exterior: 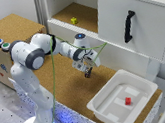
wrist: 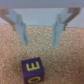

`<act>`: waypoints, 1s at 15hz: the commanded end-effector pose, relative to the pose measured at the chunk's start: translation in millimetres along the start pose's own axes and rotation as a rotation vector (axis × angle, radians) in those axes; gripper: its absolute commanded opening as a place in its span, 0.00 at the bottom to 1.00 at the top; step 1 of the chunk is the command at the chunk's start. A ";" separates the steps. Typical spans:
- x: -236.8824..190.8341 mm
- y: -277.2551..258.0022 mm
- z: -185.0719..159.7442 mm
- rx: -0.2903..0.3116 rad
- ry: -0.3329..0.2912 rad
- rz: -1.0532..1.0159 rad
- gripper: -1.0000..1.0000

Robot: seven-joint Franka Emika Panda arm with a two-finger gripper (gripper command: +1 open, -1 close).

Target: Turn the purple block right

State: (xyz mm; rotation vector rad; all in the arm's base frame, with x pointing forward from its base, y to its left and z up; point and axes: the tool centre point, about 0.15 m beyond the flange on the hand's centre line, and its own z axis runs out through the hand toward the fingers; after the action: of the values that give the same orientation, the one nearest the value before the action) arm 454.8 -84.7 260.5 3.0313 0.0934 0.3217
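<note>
The end effector (exterior: pixel 88 74) hangs above the cork-covered desk (exterior: pixel 66 87), and in the wrist view its two fingers (wrist: pixel 21 27) stand wide apart with nothing between them. The purple block (wrist: pixel 33 71) lies on the cork just in front of the fingers, not touching them, with yellow letters on its faces.

White Franka Panda arm (exterior: pixel 31 57) rises from the lower left of the exterior view, elbow bent, reaching toward centre frame; its gripper (exterior: pixel 88 73) points downward, fingers (wrist: pixel 21 27) spread apart.
</note>
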 end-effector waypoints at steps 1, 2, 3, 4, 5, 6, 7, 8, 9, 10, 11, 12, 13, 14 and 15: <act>-32.9 17.5 0.1 -0.003 -0.037 -0.195 1.00; -37.0 14.5 2.1 0.005 -0.036 -0.246 1.00; -38.6 11.0 3.8 0.000 -0.031 -0.282 1.00; -40.5 7.0 6.9 -0.004 -0.030 -0.323 1.00; -42.7 1.8 9.8 -0.004 -0.026 -0.362 1.00; -45.3 -4.5 12.2 0.006 -0.022 -0.395 1.00; -47.9 -10.7 14.1 0.012 -0.019 -0.421 1.00; -50.4 -16.1 15.8 0.019 -0.021 -0.449 1.00; -52.3 -20.0 19.3 0.015 -0.028 -0.470 1.00; -52.7 -21.3 22.4 0.016 -0.038 -0.474 1.00; -52.0 -21.9 28.9 0.011 -0.047 -0.466 1.00; -50.8 -21.8 31.2 0.015 -0.052 -0.457 1.00; -48.6 -23.2 33.6 0.022 -0.055 -0.444 1.00; -47.2 -23.9 36.4 0.017 -0.054 -0.439 1.00; -45.2 -23.7 40.0 0.019 -0.064 -0.426 1.00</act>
State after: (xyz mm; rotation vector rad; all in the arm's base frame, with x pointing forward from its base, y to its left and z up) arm 413.4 -73.3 230.2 2.9754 0.7491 0.1670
